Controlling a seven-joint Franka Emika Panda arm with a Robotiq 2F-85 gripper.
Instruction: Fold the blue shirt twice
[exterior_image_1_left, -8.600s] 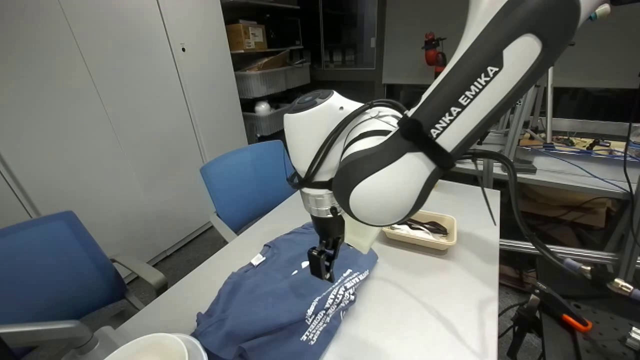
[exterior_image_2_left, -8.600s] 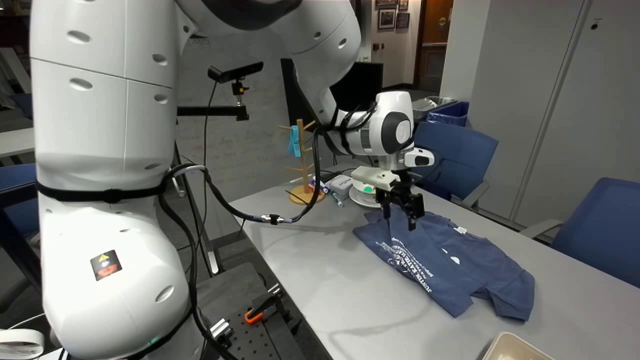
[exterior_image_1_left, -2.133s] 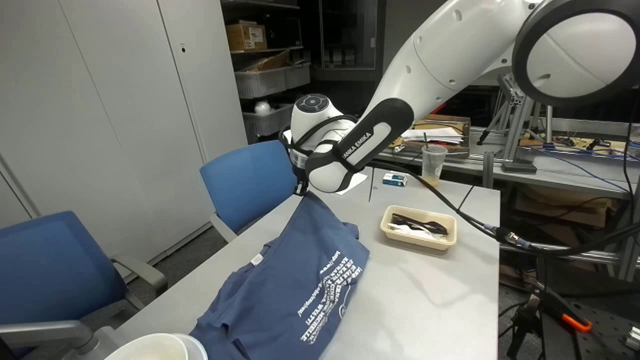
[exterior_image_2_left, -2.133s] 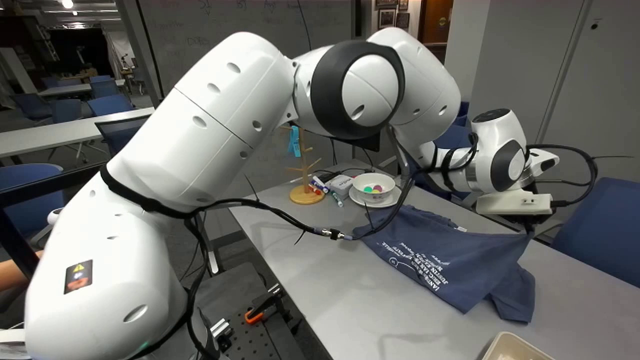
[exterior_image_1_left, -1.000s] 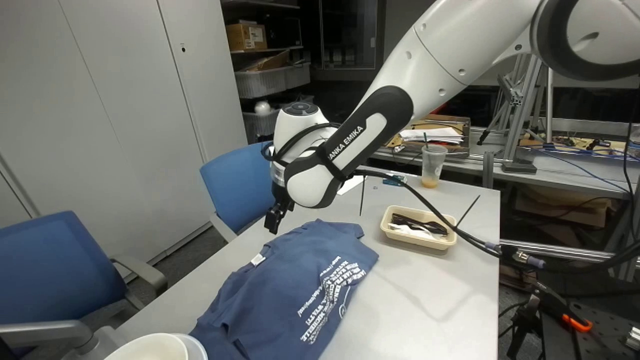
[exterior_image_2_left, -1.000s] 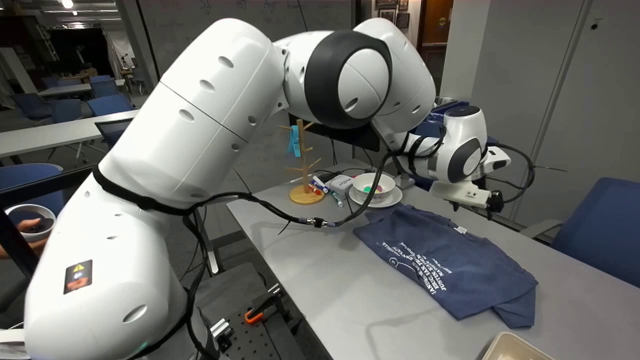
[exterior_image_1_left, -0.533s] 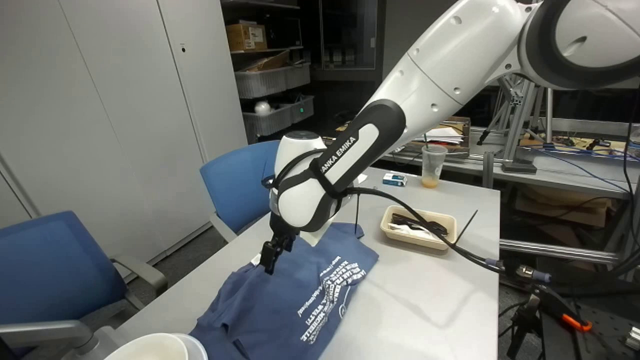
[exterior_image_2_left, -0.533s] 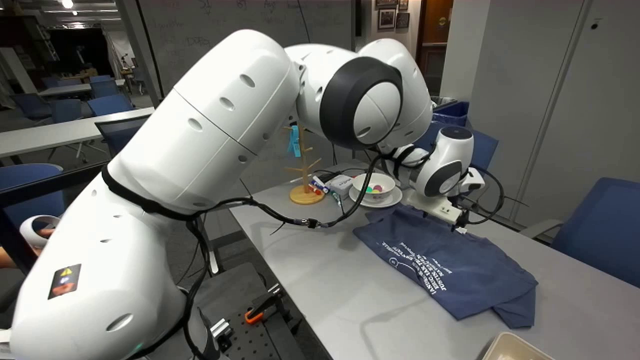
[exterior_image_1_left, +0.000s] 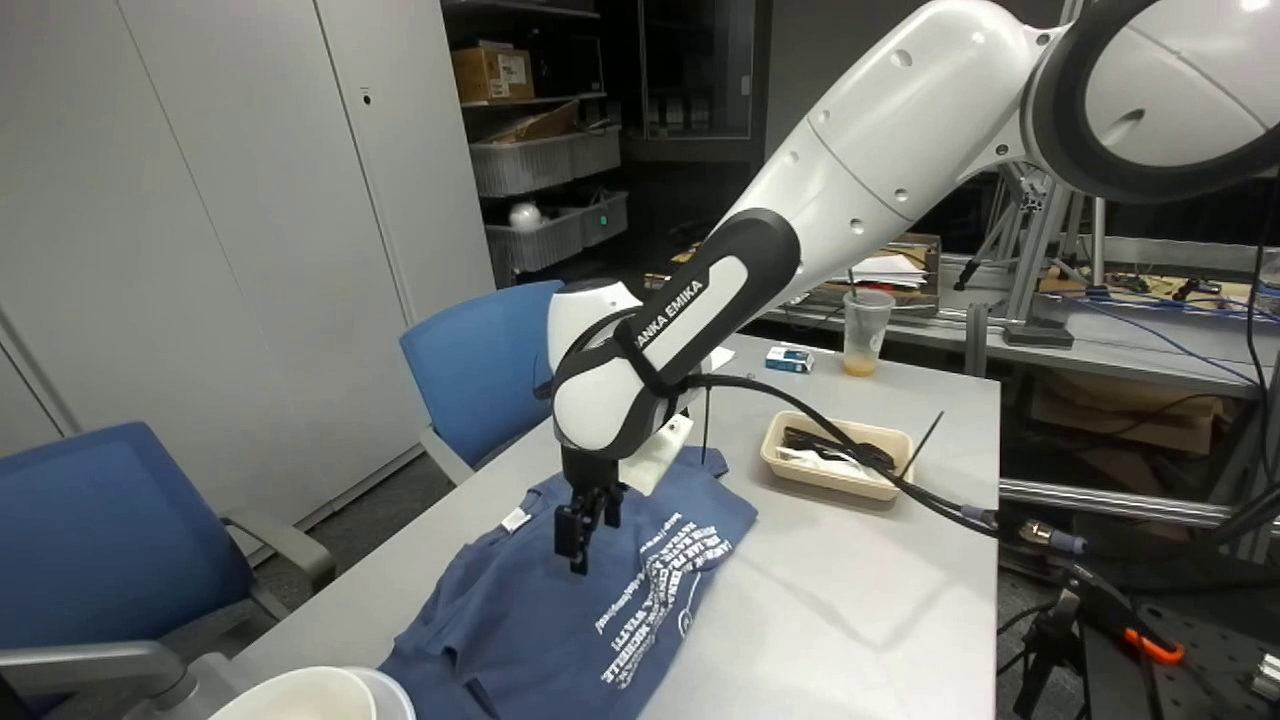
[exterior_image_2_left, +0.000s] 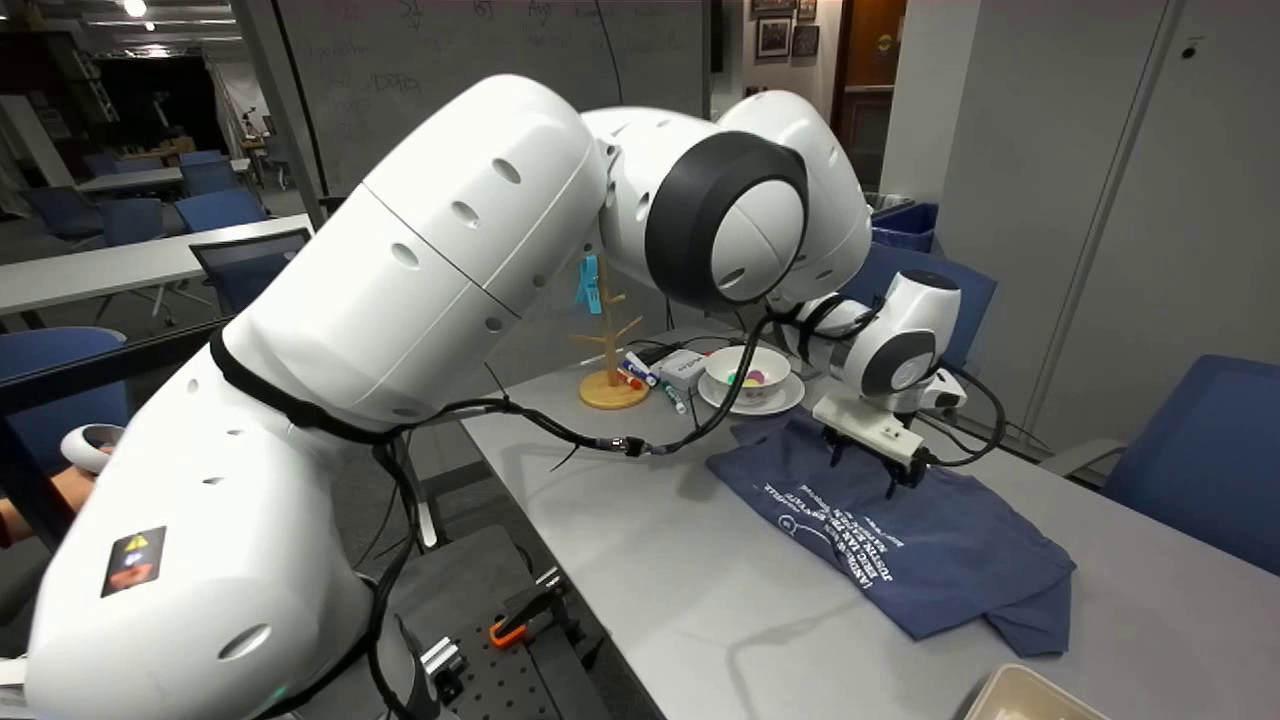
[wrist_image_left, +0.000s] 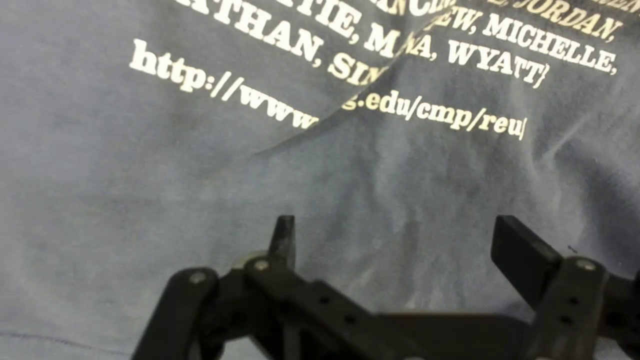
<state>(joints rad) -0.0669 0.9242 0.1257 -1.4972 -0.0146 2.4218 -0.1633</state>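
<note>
The blue shirt (exterior_image_1_left: 530, 610) lies folded and fairly flat on the table, with its white lettering facing up. It shows in both exterior views (exterior_image_2_left: 960, 550), with a small white tag at the collar edge. A sleeve end sticks out at one end. A crease breaks the lettering in the wrist view, where the shirt (wrist_image_left: 150, 200) fills nearly all of the picture. My gripper (exterior_image_1_left: 595, 540) is above the middle of the shirt, pointing down, between tag and lettering. It also shows in an exterior view (exterior_image_2_left: 863, 475). Its fingers (wrist_image_left: 395, 222) are wide apart with nothing between them.
A beige tray (exterior_image_1_left: 830, 484) with dark and white items stands beside the shirt. A white bowl (exterior_image_2_left: 735, 374) on a plate, several markers (exterior_image_2_left: 640, 370) and a wooden stand (exterior_image_2_left: 612, 392) are beyond the shirt's far end. Blue chairs (exterior_image_1_left: 485, 360) line one table edge.
About two seconds ago the gripper held a raised shirt corner. It let go, and the shirt dropped flat. The gripper then moved from the chair-side edge to above the shirt's middle and lowered.
</note>
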